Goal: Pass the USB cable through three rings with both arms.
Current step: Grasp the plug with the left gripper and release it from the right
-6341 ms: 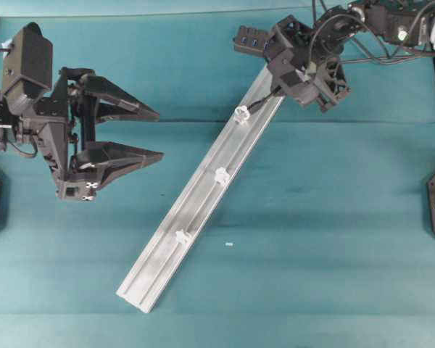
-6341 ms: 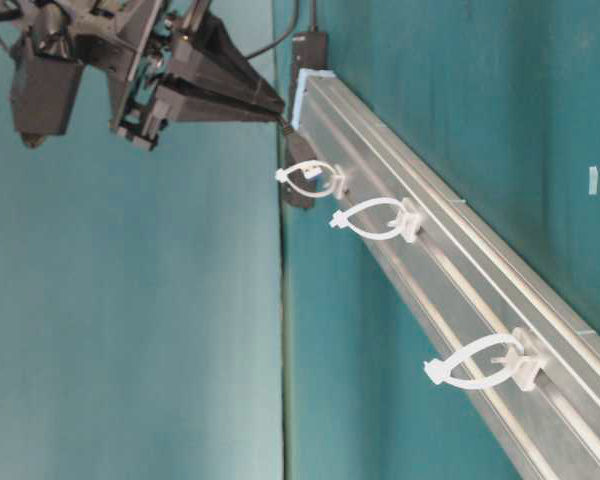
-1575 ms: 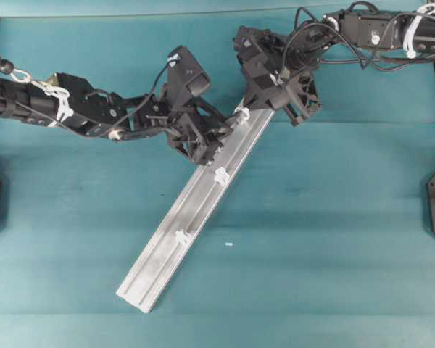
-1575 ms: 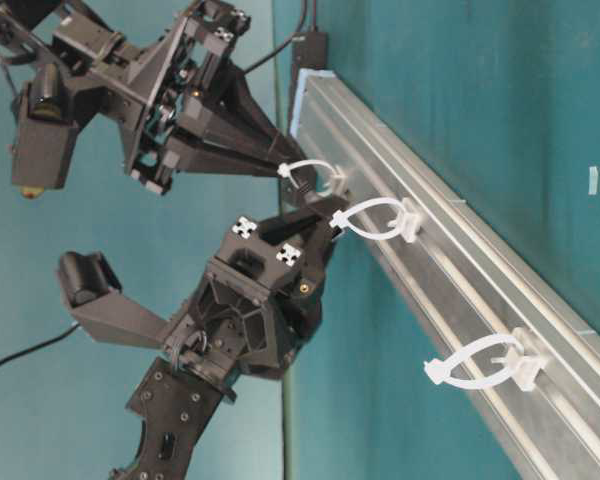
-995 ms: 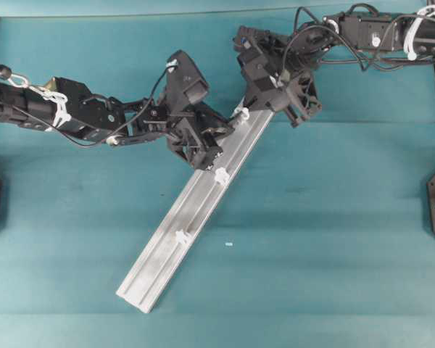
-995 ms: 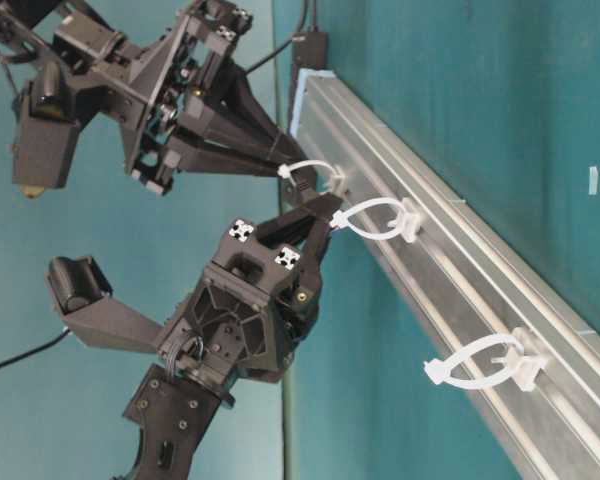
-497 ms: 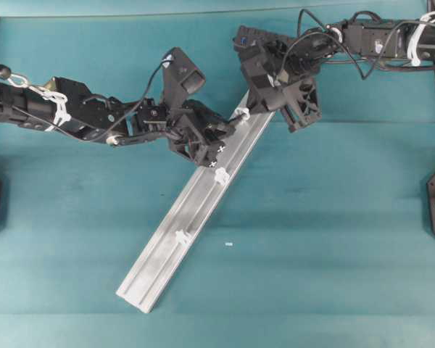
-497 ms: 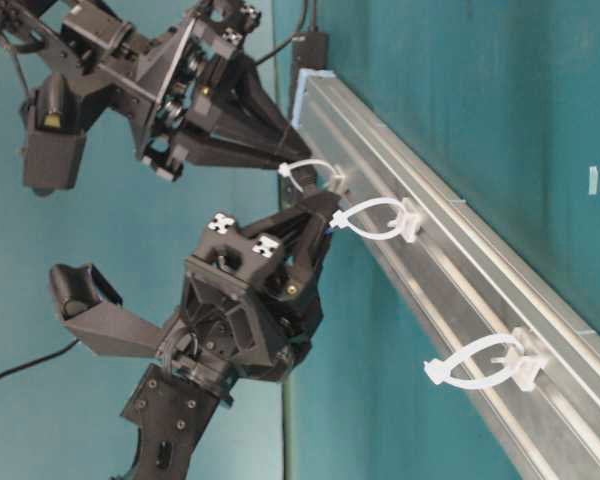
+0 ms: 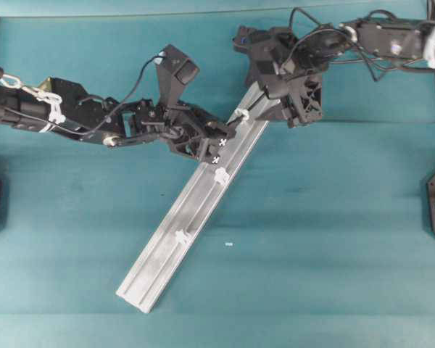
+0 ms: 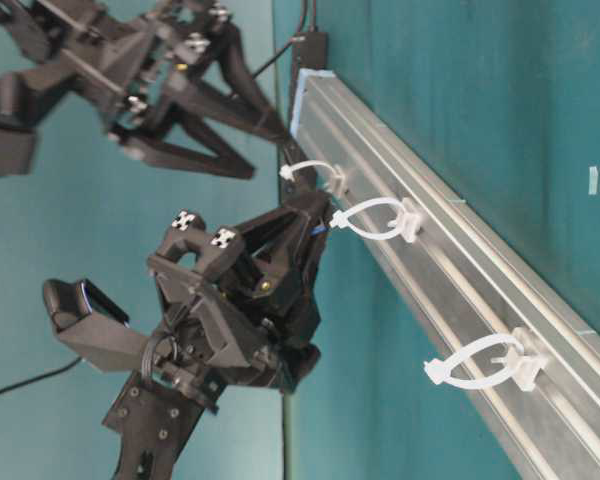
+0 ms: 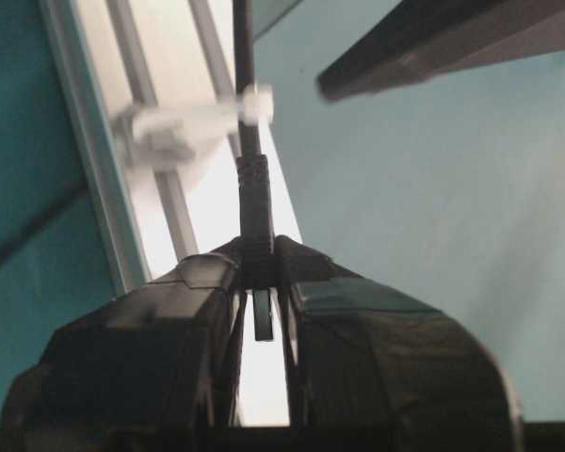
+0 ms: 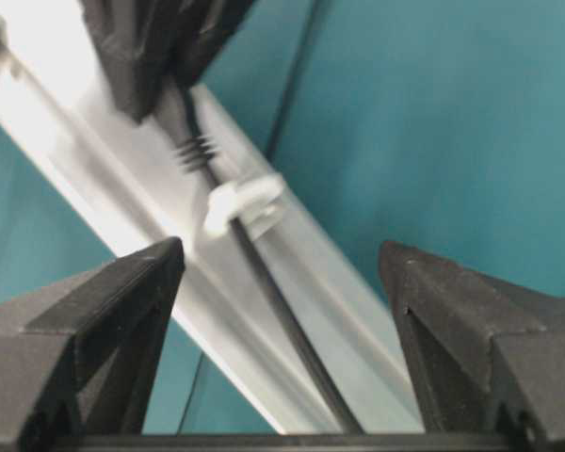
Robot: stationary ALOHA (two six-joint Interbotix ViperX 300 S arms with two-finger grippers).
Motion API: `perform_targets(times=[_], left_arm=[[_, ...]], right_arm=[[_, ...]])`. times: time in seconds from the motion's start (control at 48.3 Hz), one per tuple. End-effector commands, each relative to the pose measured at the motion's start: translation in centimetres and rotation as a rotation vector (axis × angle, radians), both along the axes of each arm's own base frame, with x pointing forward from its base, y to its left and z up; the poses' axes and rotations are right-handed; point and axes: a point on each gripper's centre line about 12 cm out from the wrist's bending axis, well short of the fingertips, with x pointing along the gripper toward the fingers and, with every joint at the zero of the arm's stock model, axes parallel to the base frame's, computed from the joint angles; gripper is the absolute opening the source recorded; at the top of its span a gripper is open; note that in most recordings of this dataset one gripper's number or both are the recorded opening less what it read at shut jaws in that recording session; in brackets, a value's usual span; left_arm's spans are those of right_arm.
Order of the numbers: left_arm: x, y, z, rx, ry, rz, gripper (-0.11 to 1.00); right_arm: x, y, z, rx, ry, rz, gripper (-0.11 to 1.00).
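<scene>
So my right gripper (image 12: 282,282) just let go. A second ago it was pinched on the USB cable (image 12: 264,273), now its fingers stand wide apart with the cord running free between them. That means the handoff is done: the plug is through the first ring (image 12: 245,202) and my left gripper (image 11: 261,282) has it, clamped tight on the plug just past that clip. The cord trails back from my left fingertips through the ring toward the hub end. Two rings (image 9: 221,175) (image 9: 181,236) further down the rail (image 9: 159,261) are still empty, so they're next.
</scene>
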Motion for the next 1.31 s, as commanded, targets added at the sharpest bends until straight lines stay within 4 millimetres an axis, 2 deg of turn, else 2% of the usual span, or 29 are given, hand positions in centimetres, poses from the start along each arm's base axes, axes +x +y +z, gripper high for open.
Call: perform_targets(times=[0.0,0.166,0.311,0.477,0.746,0.953,1.285], left_arm=[[-0.1,-0.6,3.2,-0.013,-0.067,0.001,0.11],[-0.2,-0.9,3.0,-0.074,-0.059,0.022,0.11],[-0.1,-1.0,3.4,-0.118,-0.079,0.042,0.11],[-0.1,-1.1,3.8,-0.142,-0.093,0.054,0.11],[-0.2,-1.6,3.9,-0.146,-0.093,0.044,0.11],[-0.1,-2.5,4.0,-0.147,-0.093,0.022,0.11],[-0.2,-2.5,3.7,-0.151,-0.069,0.025,0.11]], right_arm=[[0.4,1.4,0.5,-0.009,-0.028,-0.007,0.84],[0.6,4.5,-0.1,-0.036,-0.037,0.042,0.84],[0.9,5.8,-0.2,-0.086,-0.065,0.054,0.84],[1.3,5.2,-0.3,-0.141,-0.085,0.04,0.84],[1.4,5.4,-2.0,-0.153,-0.034,0.076,0.79],[1.4,5.4,-2.2,-0.17,-0.029,0.088,0.79],[2.0,5.1,-2.5,-0.22,-0.012,0.136,0.77]])
